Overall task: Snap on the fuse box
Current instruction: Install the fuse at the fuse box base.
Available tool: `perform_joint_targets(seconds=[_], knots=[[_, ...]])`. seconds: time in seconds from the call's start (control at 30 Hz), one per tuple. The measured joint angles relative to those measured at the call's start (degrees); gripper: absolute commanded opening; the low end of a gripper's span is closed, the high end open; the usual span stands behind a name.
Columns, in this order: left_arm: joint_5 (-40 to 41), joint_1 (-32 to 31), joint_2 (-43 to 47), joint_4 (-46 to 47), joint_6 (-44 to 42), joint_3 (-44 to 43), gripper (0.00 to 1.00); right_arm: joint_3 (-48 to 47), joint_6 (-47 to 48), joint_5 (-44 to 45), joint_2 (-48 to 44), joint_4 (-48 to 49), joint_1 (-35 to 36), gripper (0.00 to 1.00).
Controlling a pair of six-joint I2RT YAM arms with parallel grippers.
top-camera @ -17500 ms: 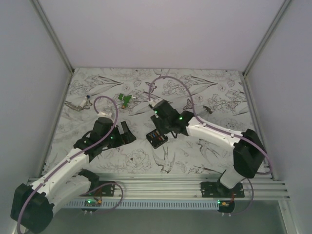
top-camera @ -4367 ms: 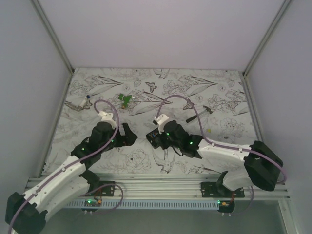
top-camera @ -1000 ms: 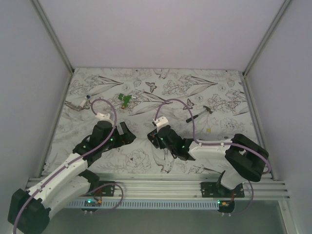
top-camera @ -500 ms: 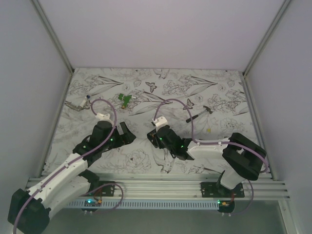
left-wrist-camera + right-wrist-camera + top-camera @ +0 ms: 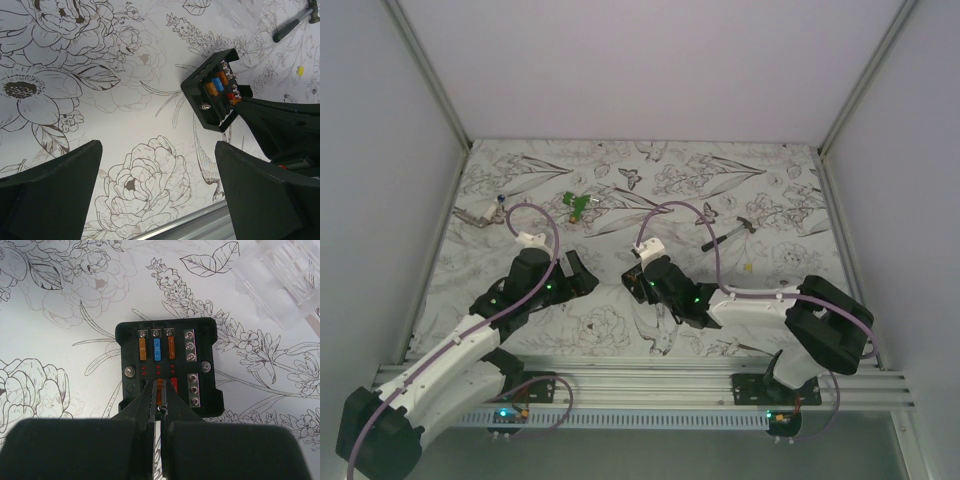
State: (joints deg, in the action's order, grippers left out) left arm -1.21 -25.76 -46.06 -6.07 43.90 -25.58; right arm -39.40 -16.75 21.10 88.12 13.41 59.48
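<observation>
fuse box [image 5: 169, 367] just beyond right hand [image 5: 158, 391], closed tips touching near edge

One fuse box [image 5: 170, 369], one clear cover [image 5: 286, 284]

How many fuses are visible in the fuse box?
5. Far row: orange fuse, blue fuse, orange fuse. Near row: orange fuse and red fuse beside the right end effector, which may hide others.

Bright, even light, seemingly from overhead, leaves only faint shadows on the table [image 5: 650, 190]. The overhead view is small and grainy. In the wrist views the near fingers [image 5: 50, 195] are dark and soft, the printed surface sharp.
</observation>
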Motion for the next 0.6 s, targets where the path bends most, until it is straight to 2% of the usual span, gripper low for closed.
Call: perform_joint_targets(seconds=[0.6], knots=[[0.0, 0.0, -0.07, 0.0, 0.0, 0.0, 1.0, -0.07, 0.02, -0.57, 3.15, 1.07, -0.28, 0.0]])
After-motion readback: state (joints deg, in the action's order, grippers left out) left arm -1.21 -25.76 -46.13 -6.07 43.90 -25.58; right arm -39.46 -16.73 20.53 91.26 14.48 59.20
